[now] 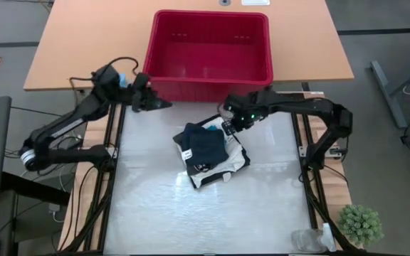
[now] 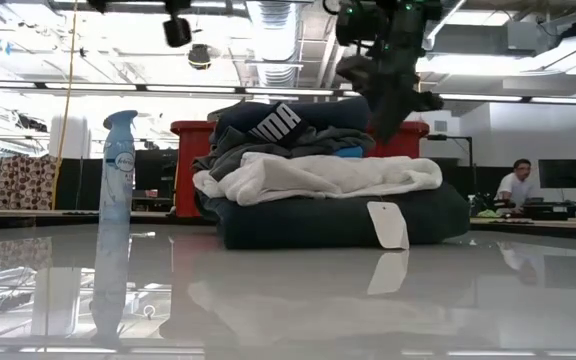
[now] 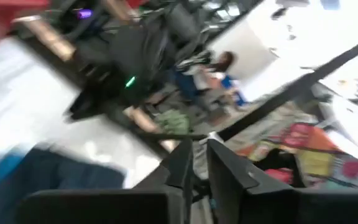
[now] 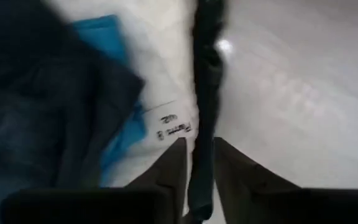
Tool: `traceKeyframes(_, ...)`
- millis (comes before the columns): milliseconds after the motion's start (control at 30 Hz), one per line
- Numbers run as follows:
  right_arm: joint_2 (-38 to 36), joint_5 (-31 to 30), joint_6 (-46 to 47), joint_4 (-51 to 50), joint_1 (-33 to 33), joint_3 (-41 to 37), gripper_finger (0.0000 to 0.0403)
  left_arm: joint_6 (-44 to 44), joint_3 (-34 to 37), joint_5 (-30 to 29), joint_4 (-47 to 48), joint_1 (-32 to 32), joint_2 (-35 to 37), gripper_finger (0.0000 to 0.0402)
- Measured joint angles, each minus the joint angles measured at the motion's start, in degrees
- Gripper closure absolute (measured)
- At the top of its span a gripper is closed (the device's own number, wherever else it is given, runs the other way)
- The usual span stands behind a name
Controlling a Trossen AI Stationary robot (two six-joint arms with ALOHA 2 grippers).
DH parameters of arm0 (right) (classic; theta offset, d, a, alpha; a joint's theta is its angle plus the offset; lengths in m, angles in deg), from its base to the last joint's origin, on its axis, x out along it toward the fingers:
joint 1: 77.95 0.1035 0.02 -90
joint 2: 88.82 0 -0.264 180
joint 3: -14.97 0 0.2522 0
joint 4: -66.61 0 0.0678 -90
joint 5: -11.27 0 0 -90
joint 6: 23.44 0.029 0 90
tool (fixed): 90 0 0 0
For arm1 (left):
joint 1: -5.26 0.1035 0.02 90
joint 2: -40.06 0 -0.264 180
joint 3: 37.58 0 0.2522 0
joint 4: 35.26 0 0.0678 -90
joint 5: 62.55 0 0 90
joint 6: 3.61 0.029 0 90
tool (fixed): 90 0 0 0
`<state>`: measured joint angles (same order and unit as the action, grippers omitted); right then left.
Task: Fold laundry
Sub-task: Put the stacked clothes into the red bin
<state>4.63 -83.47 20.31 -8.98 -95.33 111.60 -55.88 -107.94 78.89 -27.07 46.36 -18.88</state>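
The laundry (image 1: 210,153) lies as a folded stack in the middle of the table. A black garment (image 2: 338,222) with a white tag is at the bottom, then a white one (image 2: 318,175), grey and teal pieces (image 2: 348,152), and a dark one with white lettering (image 2: 278,122) on top. My right gripper (image 4: 199,146) hangs above the stack's far right corner (image 1: 230,126), pointing down with its fingers a little open. It is clear of the cloth. My left gripper (image 1: 164,104) is raised and level beside the red basket's near left corner, shut and empty (image 3: 199,146).
The red basket (image 1: 208,46) stands at the table's far edge, just behind the stack and between both arms. A tall spray bottle (image 2: 116,215) stands at the table's far left corner. A potted plant (image 1: 360,224) sits off the near right corner. A person (image 2: 516,185) sits in the room behind.
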Motion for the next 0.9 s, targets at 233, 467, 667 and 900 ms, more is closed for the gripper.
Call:
traceKeyframes(233, -1.4, 7.2, -16.0, -0.4, -3.9, -2.1, 0.0208, 8.9, 0.0, -16.2, 30.1, -5.1, 10.5, 0.0282)
traceKeyframes(467, -1.4, 7.1, -18.5, 7.7, -4.8, -10.3, 0.0099, -0.4, 0.0, -30.6, 45.5, -17.3, 13.0, 0.0169)
traceKeyframes(667, -3.4, 8.0, -15.9, 16.4, -4.9, -19.1, 0.0083, -19.8, 4.6, -55.7, 52.4, -30.2, 15.7, 0.0137)
traceKeyframes(900, -8.5, 10.9, -12.5, 23.8, -6.2, -25.8, 0.0085, -36.9, 21.6, -69.6, 27.4, -43.8, 15.5, 0.0137)
